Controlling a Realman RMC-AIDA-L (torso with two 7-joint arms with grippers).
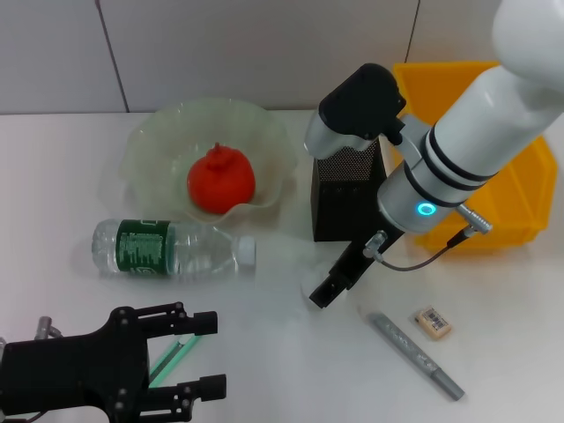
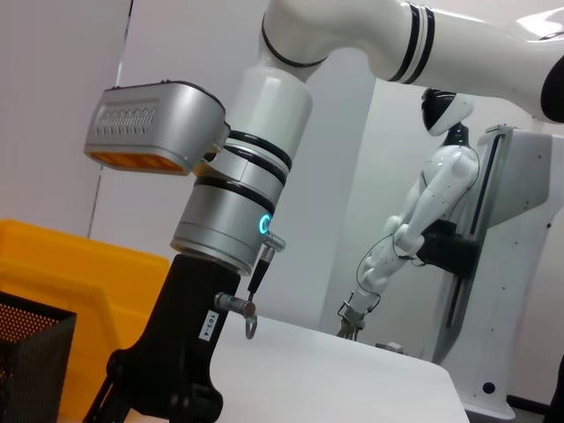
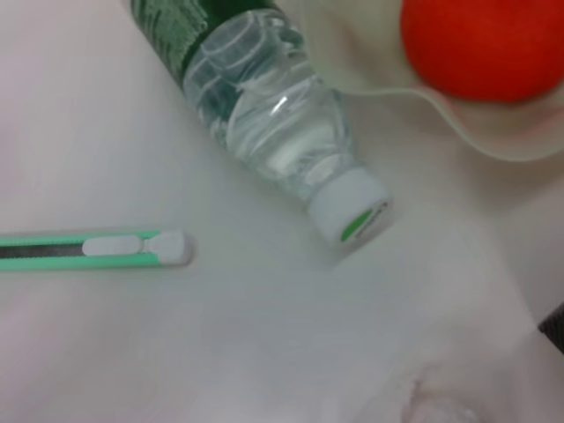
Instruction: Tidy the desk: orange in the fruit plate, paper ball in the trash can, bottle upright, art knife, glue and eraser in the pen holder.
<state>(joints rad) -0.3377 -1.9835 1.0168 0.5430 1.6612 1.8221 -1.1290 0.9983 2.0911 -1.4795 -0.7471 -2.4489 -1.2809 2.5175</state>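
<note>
The orange (image 1: 220, 181) (image 3: 485, 44) lies in the pale green fruit plate (image 1: 150, 145) (image 3: 493, 137). In front of the plate, the clear bottle (image 1: 167, 248) (image 3: 264, 115) lies on its side, cap pointing right. A green art knife (image 1: 174, 354) (image 3: 97, 248) rests on the table under my open left gripper (image 1: 207, 354) at the near left. My right gripper (image 1: 322, 293) hangs low just before the black mesh pen holder (image 1: 346, 198) (image 2: 26, 361). A pale crumpled shape (image 3: 432, 407) below it may be the paper ball. The eraser (image 1: 433, 322) and the grey glue pen (image 1: 414, 354) lie to the near right.
The yellow bin (image 1: 515, 189) (image 2: 88, 273) stands at the back right behind my right arm. Another white robot (image 2: 432, 220) stands far off beyond the table.
</note>
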